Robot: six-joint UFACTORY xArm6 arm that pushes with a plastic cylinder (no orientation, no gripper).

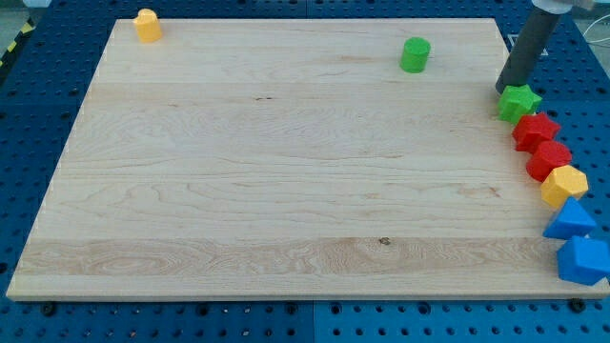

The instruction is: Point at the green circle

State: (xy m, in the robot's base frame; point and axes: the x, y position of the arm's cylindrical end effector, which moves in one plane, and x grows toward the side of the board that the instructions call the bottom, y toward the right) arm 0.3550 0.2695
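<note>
The green circle [415, 54], a short green cylinder, stands near the view's top, right of centre, on the wooden board [276, 171]. My tip [504, 90] is at the board's right edge, well to the right of and a little below the green circle, touching or just above the green star [519, 102]. The rod rises to the view's top right.
Blocks line the right edge below the green star: a red block [536, 131], a second red block [549, 159], a yellow-orange hexagon [564, 185], a blue triangle [571, 220] and a blue block [583, 260]. A yellow-orange block [147, 25] stands at the top left corner.
</note>
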